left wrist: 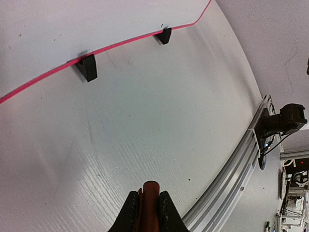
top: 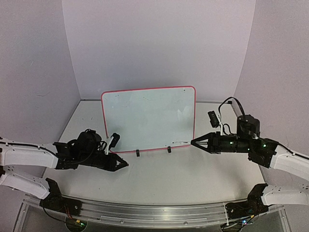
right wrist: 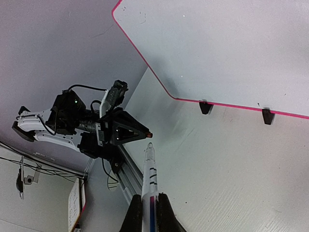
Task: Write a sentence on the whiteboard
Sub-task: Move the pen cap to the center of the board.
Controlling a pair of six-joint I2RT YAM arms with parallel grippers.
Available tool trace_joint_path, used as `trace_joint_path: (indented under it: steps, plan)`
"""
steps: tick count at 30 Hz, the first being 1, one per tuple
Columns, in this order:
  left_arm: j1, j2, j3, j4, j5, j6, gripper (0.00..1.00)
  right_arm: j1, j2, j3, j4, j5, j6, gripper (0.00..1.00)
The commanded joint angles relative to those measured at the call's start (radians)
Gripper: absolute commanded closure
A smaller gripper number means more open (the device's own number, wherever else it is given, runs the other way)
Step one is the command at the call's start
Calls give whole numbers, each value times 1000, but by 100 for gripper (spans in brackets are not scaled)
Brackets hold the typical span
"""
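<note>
The whiteboard (top: 149,118) stands upright at the back of the table on two black clip feet, its red rim all in view. No sentence shows on its white face. My right gripper (top: 193,142) (right wrist: 149,195) is shut on a white marker (right wrist: 150,169), whose bare tip points left, low in front of the board's lower right corner. My left gripper (top: 126,165) (left wrist: 149,193) is shut on a small red cap (left wrist: 150,187) and hovers over the table, in front of the board's lower left corner. The two grippers point at each other, apart.
The board's clip feet (top: 137,153) rest on the white table between the grippers. An aluminium rail (top: 154,210) runs along the near table edge. Purple walls close in the back and both sides.
</note>
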Motion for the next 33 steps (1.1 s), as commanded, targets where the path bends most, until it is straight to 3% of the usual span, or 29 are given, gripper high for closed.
trace_joint_path:
  steps: [1,10,18,27,33]
  plan:
    - [1,83,-26,156,7,-44,100,34,43,36,21,43,-36,100]
    - [1,226,-61,213,-3,-54,98,107,106,42,46,114,-60,100]
    - [2,298,-61,222,-16,-51,86,147,151,60,51,140,-75,100]
    - [3,267,-52,144,-76,-60,65,168,165,71,48,160,-83,100]
    - [4,203,-48,60,-126,-53,58,176,180,84,43,166,-93,100]
